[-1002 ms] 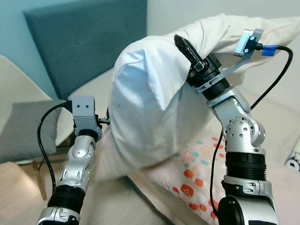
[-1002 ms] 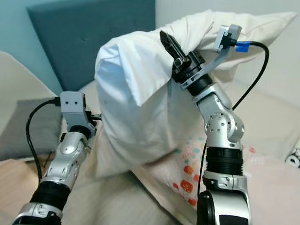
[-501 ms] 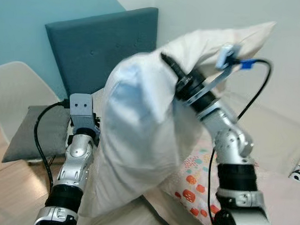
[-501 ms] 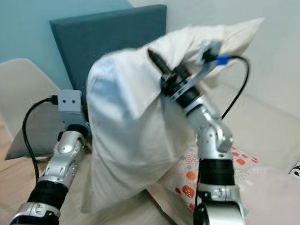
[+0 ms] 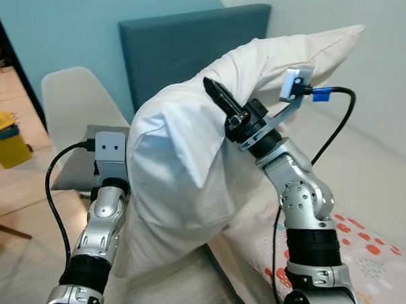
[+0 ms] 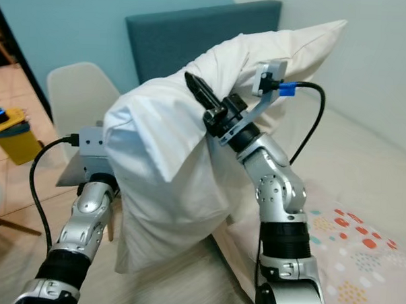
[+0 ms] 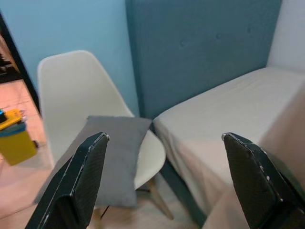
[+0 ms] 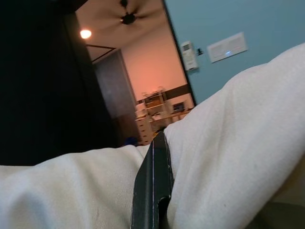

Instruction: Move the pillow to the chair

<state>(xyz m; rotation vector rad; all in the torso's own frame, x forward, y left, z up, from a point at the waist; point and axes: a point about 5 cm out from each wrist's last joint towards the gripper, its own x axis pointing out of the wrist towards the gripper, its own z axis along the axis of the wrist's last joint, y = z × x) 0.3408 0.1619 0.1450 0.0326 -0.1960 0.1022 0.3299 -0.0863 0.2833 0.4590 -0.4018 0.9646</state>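
A big white pillow (image 5: pixel 182 164) hangs raised in front of me, above the edge of the bed. My right gripper (image 5: pixel 216 97) is shut on a fold near the pillow's top, one black finger (image 8: pixel 152 191) pressed into the cloth. My left arm (image 5: pixel 102 222) reaches up beside the pillow's lower left, its fingers hidden behind its grey camera mount. In the left wrist view, my left gripper (image 7: pixel 164 138) is open with nothing between its fingers and faces the chair. The white chair (image 5: pixel 77 99) stands to the left by the headboard, with a grey cushion (image 7: pixel 112 157) on its seat.
A dark blue headboard (image 5: pixel 174 50) rises behind the pillow. The bed's beige mattress (image 5: pixel 371 166) runs to the right, with a dotted sheet (image 5: pixel 373 257) nearer me. A yellow bin (image 5: pixel 5 140) stands on the wooden floor at far left.
The view has swung left, so the chair, floor and yellow bin now show more fully. My right gripper still holds the pillow up; both arms keep much the same pose.
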